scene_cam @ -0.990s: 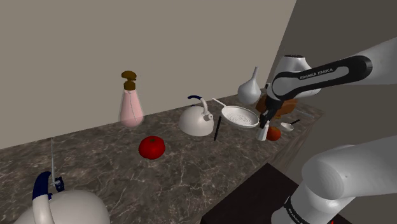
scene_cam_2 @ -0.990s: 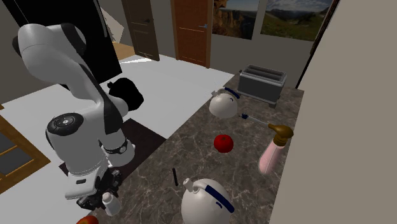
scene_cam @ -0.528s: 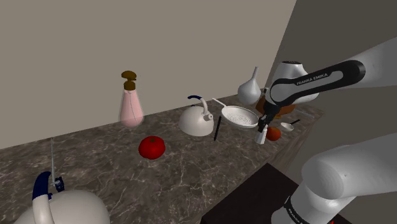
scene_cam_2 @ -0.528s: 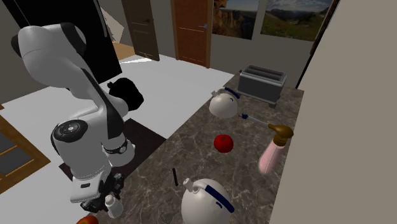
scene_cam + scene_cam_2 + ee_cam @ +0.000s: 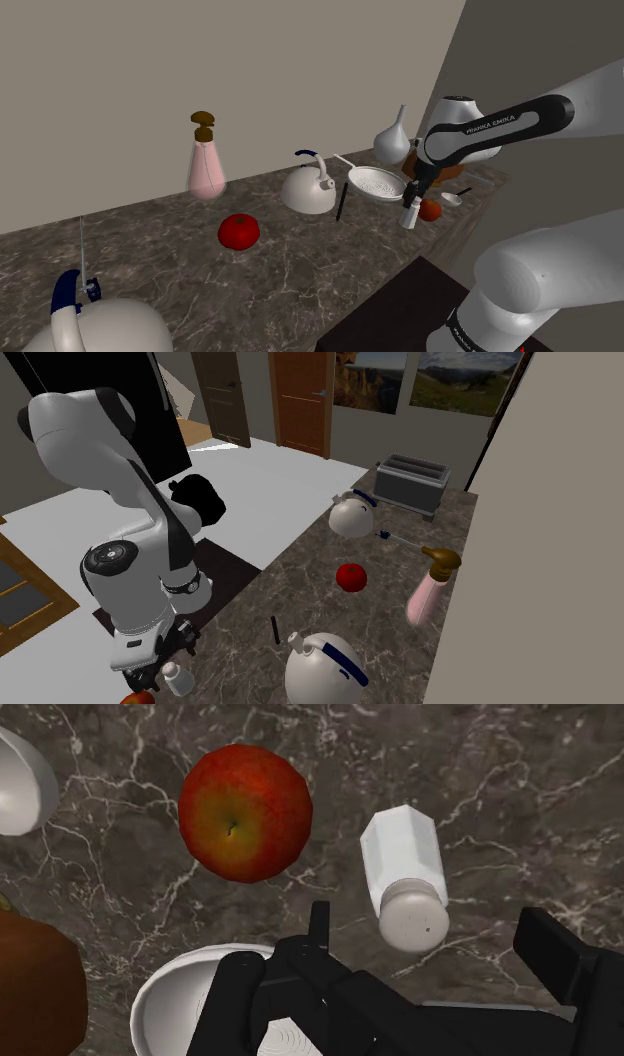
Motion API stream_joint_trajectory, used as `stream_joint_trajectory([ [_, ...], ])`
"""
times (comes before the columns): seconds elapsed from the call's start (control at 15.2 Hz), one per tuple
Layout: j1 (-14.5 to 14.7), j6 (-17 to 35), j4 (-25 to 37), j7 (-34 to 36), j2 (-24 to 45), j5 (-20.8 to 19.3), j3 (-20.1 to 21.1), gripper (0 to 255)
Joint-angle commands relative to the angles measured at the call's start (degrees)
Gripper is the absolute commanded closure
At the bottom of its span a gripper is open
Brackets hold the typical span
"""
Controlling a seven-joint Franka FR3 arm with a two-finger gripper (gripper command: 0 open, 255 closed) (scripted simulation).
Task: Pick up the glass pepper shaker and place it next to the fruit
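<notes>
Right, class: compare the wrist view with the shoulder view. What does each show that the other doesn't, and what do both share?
Wrist view's own: the dotted cap of the white shaker, with the claw open, its fingers apart either side and not touching it. Shoulder view's own: pink dispenser, red fruit, white kettle, the arm. Shared: the shaker beside the apple on the dark marble counter.
</notes>
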Motion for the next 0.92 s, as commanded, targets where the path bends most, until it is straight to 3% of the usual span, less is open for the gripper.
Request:
stream_joint_trajectory([
  [0.0,0.0,0.0,0.0,0.0,0.0,0.0,0.0,0],
  [0.07,0.0,0.0,0.0,0.0,0.0,0.0,0.0,0],
  [0.33,0.6,-9.6,3.9,-0.4,-5.7,1.7,1.7,0],
  [0.86,0.6,-9.6,3.9,-0.4,-5.7,1.7,1.7,0],
])
